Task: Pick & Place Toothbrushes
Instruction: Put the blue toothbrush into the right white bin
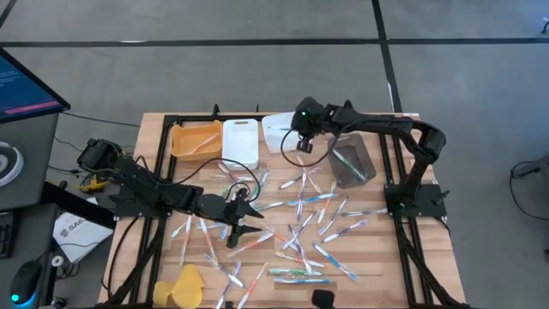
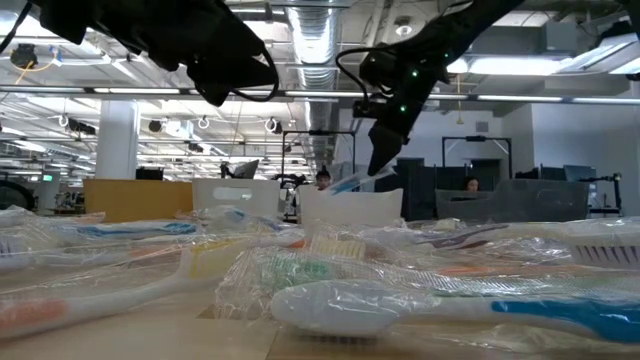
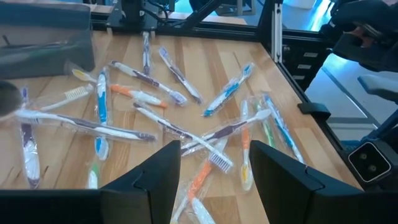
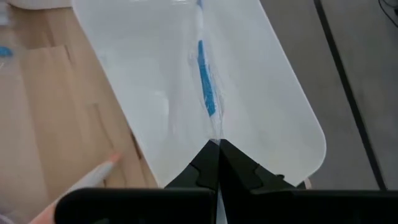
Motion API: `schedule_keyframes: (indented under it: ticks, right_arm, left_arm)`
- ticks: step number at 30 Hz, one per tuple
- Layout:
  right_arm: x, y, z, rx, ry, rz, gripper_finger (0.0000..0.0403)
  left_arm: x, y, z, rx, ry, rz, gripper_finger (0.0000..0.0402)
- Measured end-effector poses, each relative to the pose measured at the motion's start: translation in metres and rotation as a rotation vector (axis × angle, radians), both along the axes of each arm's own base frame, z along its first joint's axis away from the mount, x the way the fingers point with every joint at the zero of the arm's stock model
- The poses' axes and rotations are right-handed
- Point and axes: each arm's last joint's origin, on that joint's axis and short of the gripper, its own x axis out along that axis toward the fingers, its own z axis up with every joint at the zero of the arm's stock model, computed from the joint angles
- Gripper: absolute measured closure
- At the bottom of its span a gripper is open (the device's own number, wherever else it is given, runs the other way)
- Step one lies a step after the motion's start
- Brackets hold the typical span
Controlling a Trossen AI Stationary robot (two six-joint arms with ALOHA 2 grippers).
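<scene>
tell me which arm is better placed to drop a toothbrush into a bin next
Right. Its claw is shut on a blue toothbrush directly above the white bin. The left claw is open and empty over the loose toothbrushes mid-table.

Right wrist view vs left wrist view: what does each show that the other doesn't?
Right wrist only: the right gripper shut on a blue toothbrush in clear wrap, hanging over a white bin at the table's edge.

Left wrist only: the left gripper open above scattered wrapped toothbrushes, holding nothing, a grey bin farther off, and the right arm's base.

Both: the wooden tabletop and wrapped toothbrushes; neither shows the other arm's gripper.
</scene>
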Motion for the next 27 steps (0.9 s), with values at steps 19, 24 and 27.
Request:
schedule_keyframes:
  ticks: [19, 24, 27]
  right_arm:
    - [0.006, -0.007, -0.021, 0.021, 0.038, 0.006, 0.0391]
    - [0.006, -0.008, -0.02, 0.032, 0.018, 0.001, 0.0353]
    - [0.007, -0.008, -0.02, 0.029, 0.009, 0.0, 0.033]
  left_arm:
    - [0.001, 0.0, 0.001, 0.003, -0.013, -0.003, 0.0216]
    - [0.001, 0.0, 0.001, 0.004, -0.014, -0.003, 0.0216]
    - [0.001, 0.0, 0.001, 0.004, -0.014, -0.003, 0.0216]
